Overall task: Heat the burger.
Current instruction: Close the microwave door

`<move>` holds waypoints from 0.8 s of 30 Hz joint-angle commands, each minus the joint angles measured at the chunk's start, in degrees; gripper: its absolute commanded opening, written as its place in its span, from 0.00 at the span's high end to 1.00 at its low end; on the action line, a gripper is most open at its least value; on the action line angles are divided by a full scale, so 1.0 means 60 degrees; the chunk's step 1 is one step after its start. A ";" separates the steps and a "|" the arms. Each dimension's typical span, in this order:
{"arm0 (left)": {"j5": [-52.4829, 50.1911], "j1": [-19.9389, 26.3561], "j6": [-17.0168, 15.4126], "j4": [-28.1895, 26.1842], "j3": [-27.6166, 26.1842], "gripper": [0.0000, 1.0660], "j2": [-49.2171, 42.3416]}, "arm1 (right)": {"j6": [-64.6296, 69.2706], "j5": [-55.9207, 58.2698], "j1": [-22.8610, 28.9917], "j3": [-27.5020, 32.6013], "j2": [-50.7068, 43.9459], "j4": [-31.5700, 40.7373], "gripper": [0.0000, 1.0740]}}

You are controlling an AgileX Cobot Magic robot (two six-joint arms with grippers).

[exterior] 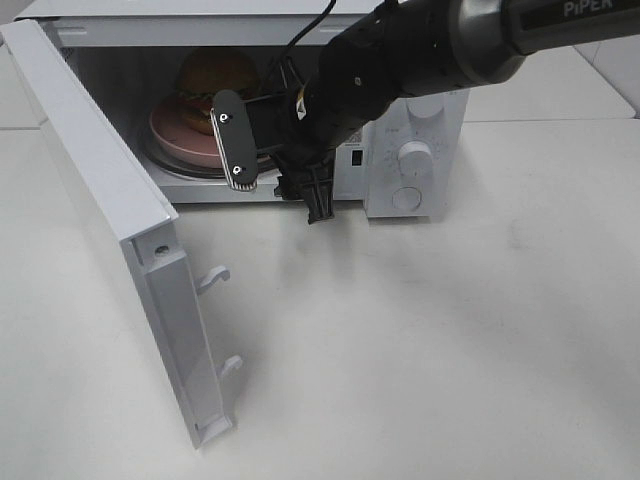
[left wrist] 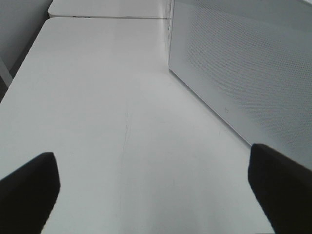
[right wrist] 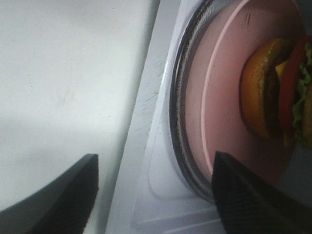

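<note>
Pink plate (exterior: 176, 137), one; burger (exterior: 216, 74), one

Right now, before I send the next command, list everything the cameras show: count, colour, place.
boxy white microwave oven: one, white, on the table, at the back of the high view
oven door: one, white, swung open to the left
round turntable: one, dark, on the oven floor
round pink plate: one, pink, on the turntable
small burger with a tan domed bun: one, tan, green and dark, on the plate
flat table: one, white, under everything
left gripper: black, open, over bare table beside the oven
right gripper: black, open, at the oven's opening, holding nothing
</note>
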 commanded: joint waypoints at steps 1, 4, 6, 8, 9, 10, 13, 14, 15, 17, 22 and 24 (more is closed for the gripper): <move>0.0019 0.0029 0.0000 0.0019 0.0010 0.08 -0.0172 | 0.0707 -0.0420 -0.0095 0.0401 -0.0420 -0.0086 0.28; 0.0019 0.0029 0.0000 0.0019 0.0010 0.08 -0.0172 | 0.0879 -0.0745 -0.0105 0.0812 -0.0726 -0.0086 0.22; 0.0019 0.0029 0.0000 0.0019 0.0010 0.08 -0.0172 | 0.0879 -0.0840 -0.0210 0.1089 -0.0993 -0.0105 0.22; 0.0019 0.0029 0.0000 0.0019 0.0010 0.08 -0.0172 | 0.0907 -0.0945 -0.0210 0.1366 -0.1203 -0.0095 0.22; 0.0019 0.0029 0.0000 0.0019 0.0010 0.08 -0.0172 | 0.1041 -0.1003 -0.0296 0.1652 -0.1451 -0.0095 0.22; 0.0019 0.0029 0.0000 0.0019 0.0010 0.08 -0.0172 | 0.1041 -0.1003 -0.0296 0.1652 -0.1451 -0.0095 0.22; 0.0019 0.0029 0.0000 0.0019 0.0010 0.08 -0.0172 | 0.1270 -0.1060 -0.0420 0.2101 -0.1853 -0.0105 0.22; 0.0019 0.0029 0.0000 0.0019 0.0010 0.08 -0.0172 | 0.1327 -0.1146 -0.0458 0.2426 -0.2139 -0.0095 0.23; 0.0019 0.0029 0.0000 0.0019 0.0010 0.08 -0.0172 | 0.1327 -0.1146 -0.0458 0.2426 -0.2139 -0.0095 0.23; 0.0019 0.0029 0.0000 0.0019 0.0010 0.08 -0.0172 | 0.1346 -0.1251 -0.0544 0.2989 -0.2645 -0.0086 0.23; 0.0019 0.0029 0.0000 0.0019 0.0010 0.08 -0.0172 | 0.1709 -0.1318 -0.0630 0.3715 -0.3275 -0.0086 0.24; 0.0019 0.0029 0.0000 0.0019 0.0010 0.08 -0.0172 | 0.1958 -0.1337 -0.0668 0.3953 -0.3524 -0.0086 0.24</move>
